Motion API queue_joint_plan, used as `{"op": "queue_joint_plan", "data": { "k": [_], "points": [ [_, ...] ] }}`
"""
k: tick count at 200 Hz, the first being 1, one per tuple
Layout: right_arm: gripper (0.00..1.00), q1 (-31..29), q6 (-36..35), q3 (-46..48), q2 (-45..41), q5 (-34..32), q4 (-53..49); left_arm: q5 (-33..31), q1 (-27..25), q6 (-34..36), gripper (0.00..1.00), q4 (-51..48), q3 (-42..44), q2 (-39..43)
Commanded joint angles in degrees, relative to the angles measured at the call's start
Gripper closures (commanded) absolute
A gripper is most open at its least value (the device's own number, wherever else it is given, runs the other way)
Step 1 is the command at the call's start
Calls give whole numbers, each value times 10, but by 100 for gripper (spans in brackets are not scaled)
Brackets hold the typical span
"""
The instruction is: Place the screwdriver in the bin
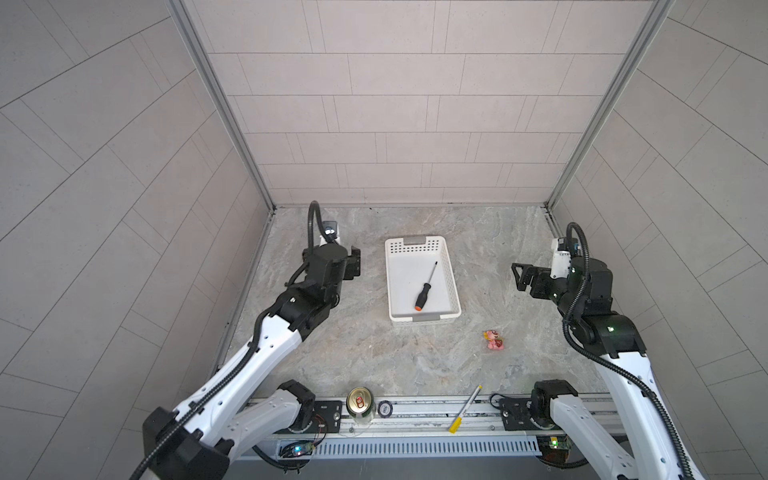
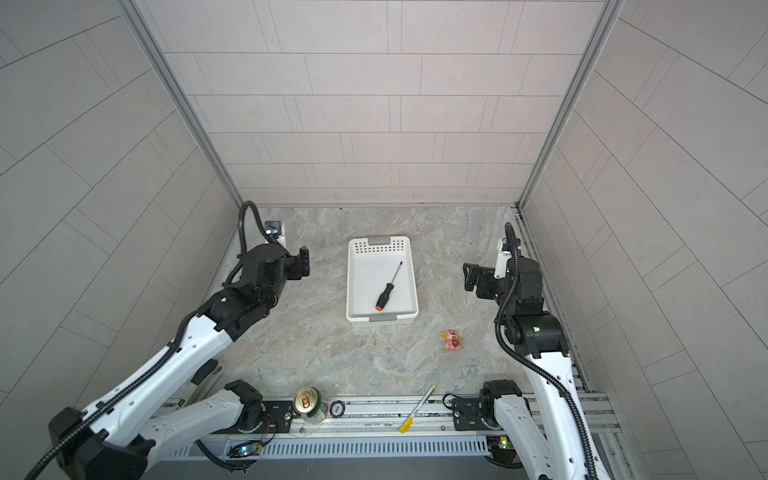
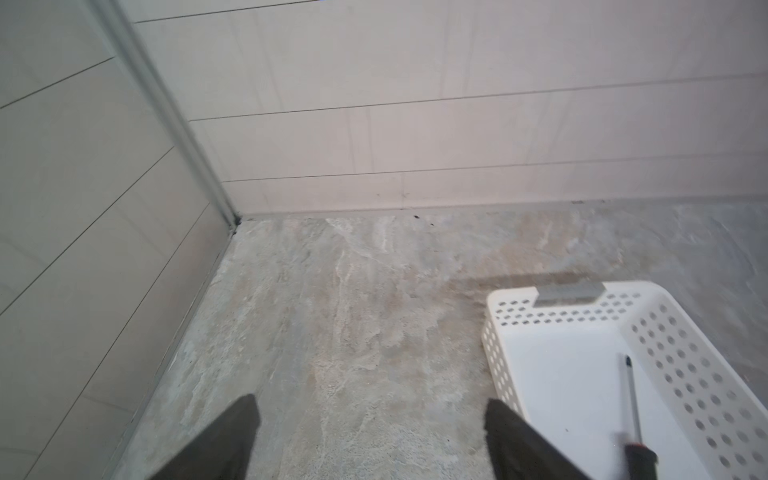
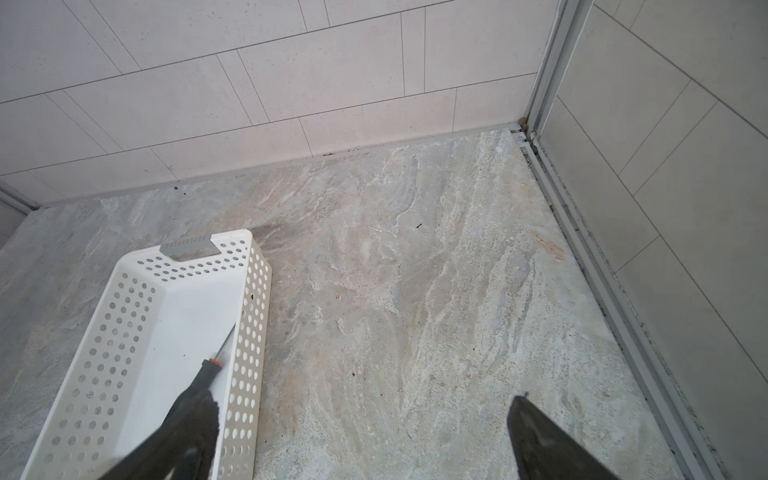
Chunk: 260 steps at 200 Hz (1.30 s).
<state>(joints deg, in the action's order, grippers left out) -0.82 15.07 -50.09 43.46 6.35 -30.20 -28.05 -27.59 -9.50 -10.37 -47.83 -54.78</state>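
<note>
1. Nearest the lens, along the bottom edge of both top views: a drink can point(image 1: 360, 404), a yellow-capped pen point(image 1: 465, 409) and the rail point(image 1: 415, 415) both arms mount on.
2. Left gripper point(image 1: 353, 262), left of centre: arm bent at the elbow, raised beside the bin point(image 1: 453, 291); fingers point(image 3: 232, 440) spread apart, holding nothing.
3. Right gripper point(image 1: 518, 279), right of centre: points toward the bin, well apart from it; fingers point(image 4: 544, 440) spread, empty.
4. Open floor point(image 1: 374, 357) surrounds the bin on every side; a pink toy point(image 1: 493, 340) sits lower right.
5. Screwdriver point(image 1: 424, 292) lies flat inside the bin, diagonal, orange end toward lower left, tip toward upper right.
</note>
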Motion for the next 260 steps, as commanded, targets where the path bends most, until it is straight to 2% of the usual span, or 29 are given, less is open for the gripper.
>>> {"op": "queue_joint_plan", "data": {
  "k": [1,24,35,57,67,88,109,134,157,184,241,260],
  "points": [
    [0,-30,-24,13,8,-19,75,-18,36,35,0,143,64,21],
    [0,-74,-94,18,29,-75,100,-45,70,33,0,111,63,-1],
    [0,-80,-112,16,48,-78,100,-58,81,38,0,119,75,-8],
    [0,-80,-140,19,89,-65,110,-87,95,86,0,258,182,13],
    [0,-80,-133,21,109,-75,122,-59,123,76,0,304,222,24],
    [0,-79,-137,42,139,-113,175,22,189,38,0,327,260,18],
    [0,-73,-131,89,161,-172,265,76,221,48,0,379,284,-16],
    [0,-45,-124,135,193,-177,346,126,245,67,0,420,287,-80],
    [0,-32,-111,183,212,-197,416,175,249,86,0,449,272,-152],
    [0,-27,-124,199,247,-208,467,195,250,81,0,461,256,-205],
    [1,-27,-126,186,333,-187,547,210,252,95,0,464,248,-219],
    [0,-32,-133,167,345,-174,526,253,268,85,0,476,239,-241]
  ]
}}
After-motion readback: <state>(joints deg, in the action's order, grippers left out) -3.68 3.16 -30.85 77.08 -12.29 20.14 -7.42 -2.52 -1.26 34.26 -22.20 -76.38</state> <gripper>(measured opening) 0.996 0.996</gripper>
